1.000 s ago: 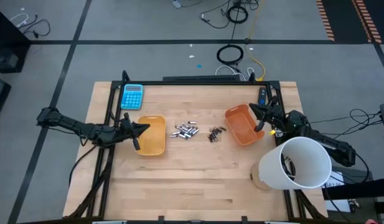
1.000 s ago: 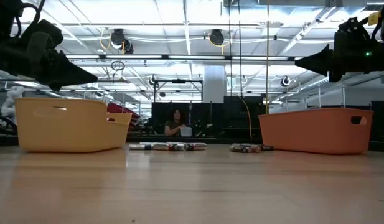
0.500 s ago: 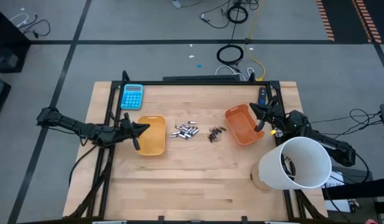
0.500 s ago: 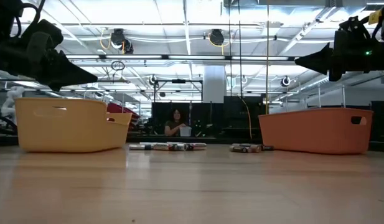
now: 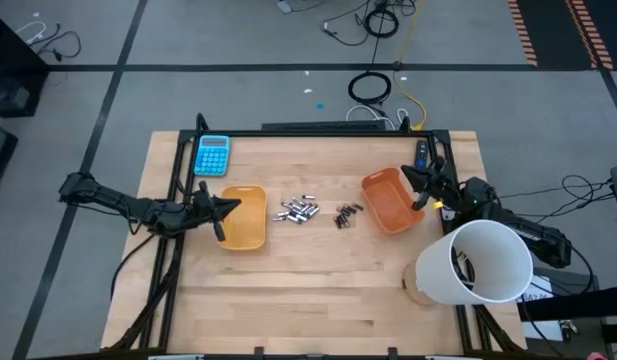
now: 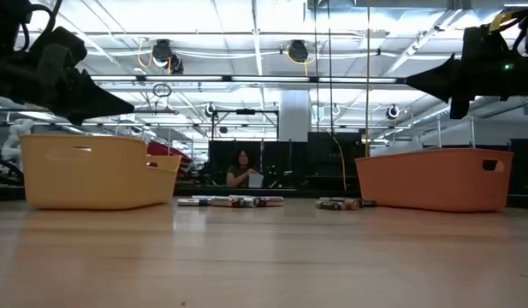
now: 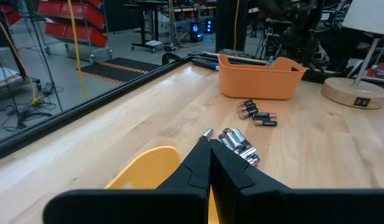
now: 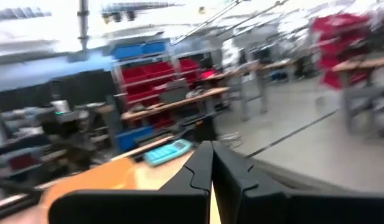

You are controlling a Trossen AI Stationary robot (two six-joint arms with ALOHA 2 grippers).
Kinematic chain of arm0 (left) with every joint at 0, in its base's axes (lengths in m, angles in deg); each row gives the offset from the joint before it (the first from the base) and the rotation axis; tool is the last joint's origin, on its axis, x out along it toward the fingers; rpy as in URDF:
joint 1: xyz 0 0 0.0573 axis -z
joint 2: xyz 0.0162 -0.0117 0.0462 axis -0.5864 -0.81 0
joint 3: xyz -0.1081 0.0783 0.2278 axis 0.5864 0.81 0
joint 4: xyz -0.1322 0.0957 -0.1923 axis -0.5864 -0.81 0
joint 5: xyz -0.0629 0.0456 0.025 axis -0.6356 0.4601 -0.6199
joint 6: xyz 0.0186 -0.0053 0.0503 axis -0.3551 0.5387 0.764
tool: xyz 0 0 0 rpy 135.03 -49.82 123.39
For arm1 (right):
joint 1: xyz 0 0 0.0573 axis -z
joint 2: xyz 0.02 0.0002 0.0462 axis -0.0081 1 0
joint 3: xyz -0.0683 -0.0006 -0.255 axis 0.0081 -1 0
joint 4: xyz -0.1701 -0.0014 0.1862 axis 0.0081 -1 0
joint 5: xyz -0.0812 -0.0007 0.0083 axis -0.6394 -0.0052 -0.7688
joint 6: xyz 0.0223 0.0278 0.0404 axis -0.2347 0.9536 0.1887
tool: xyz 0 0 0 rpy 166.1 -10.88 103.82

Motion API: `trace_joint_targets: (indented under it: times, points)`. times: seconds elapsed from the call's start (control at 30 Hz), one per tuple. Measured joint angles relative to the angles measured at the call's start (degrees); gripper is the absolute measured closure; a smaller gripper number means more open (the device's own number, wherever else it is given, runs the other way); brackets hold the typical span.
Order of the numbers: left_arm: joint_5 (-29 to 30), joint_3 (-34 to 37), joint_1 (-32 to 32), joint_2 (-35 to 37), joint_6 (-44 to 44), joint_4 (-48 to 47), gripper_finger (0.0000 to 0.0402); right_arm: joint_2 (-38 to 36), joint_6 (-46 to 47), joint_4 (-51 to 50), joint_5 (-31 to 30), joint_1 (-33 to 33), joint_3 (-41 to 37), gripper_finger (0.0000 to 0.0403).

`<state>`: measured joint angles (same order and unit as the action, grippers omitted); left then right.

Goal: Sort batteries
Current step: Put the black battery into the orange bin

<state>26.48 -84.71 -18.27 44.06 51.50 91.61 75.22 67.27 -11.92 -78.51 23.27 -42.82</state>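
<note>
A pale wooden table in a black frame stands on grey carpet, with cables looped on the floor at 12 o'clock; the low view looks level across it into a long workshop with ceiling lights, and a person sits far behind the table. Near the table's centre lie the batteries, unsorted: a silvery-white cluster and, just at its 3 o'clock, a smaller dark cluster. A yellow-orange tray sits at 9 o'clock of them and a deeper orange tray at 3 o'clock, both close beside the piles. A blue calculator lies at 11 o'clock near the table's corner, and a white lamp shade on a round base fills the 4 o'clock corner, covering part of the right arm. The left gripper hangs over the yellow-orange tray's outer rim, its fingers pressed together in the left wrist view. The right gripper hangs at the orange tray's far rim, its fingers likewise closed with nothing between them. The right wrist view is smeared, but red shelves, the blue calculator and the yellow-orange tray still read there. In the low view the trays hide whatever lies inside them.
</note>
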Motion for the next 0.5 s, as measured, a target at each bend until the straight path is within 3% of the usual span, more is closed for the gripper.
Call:
trace_joint_targets:
  times: [0.13,0.37,0.5]
  points:
    - [0.2,0.0,-0.02,0.0,0.93,0.11,0.0393,1.63,1.48,-1.52,7.19,-0.04,0.0,0.0403]
    - [-0.01,0.0,-0.04,0.0,1.85,0.29,0.0393,6.67,-0.2,-0.17,9.05,-0.04,0.0,0.0388]
    - [2.06,0.0,-1.24,-0.03,10.58,3.56,0.039,9.25,-5.32,2.0,8.6,-0.04,0.0,0.0358]
